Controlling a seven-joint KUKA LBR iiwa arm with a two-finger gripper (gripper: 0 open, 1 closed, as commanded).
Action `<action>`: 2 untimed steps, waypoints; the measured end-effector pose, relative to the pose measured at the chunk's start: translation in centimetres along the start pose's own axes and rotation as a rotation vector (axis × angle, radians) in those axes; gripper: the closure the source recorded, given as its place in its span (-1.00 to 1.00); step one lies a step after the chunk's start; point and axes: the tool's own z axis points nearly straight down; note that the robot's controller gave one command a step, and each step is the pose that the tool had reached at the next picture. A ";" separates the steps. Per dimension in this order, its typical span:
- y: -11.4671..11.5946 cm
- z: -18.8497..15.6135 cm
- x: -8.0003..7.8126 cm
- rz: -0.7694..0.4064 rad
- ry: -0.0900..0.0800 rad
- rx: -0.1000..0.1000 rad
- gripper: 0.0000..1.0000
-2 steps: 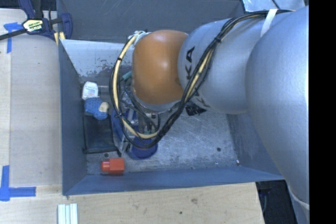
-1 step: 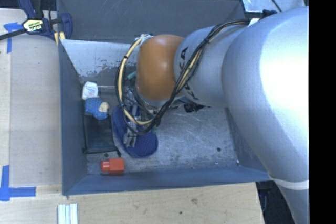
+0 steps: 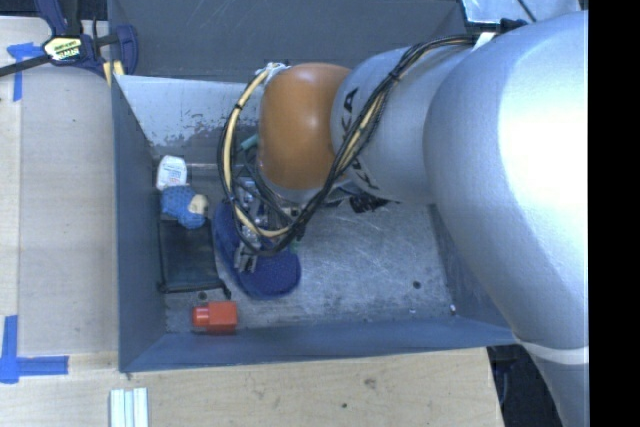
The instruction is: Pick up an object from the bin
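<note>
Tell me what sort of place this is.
Probably a robotics lab's grasping test cell: a large grey robot arm reaches into a grey metal bin holding a few loose odds, such as a red block and a dark blue soft thing.

White labelled tub (image 3: 172,172), blue toy (image 3: 182,207), black flat pad (image 3: 185,255), orange-red block (image 3: 215,317)

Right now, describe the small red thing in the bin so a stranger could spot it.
Go to the grey bin, lower-left corner of the view. There, just below a flat black object and a dark blue floppy thing, sits a small orange-red block. Among the bin's things, it alone is red and boxy.
</note>
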 end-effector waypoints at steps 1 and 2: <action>-1.2 -5.9 -1.3 0.003 -0.009 0.004 1.00; -0.7 -10.6 0.8 -0.305 -0.013 0.007 1.00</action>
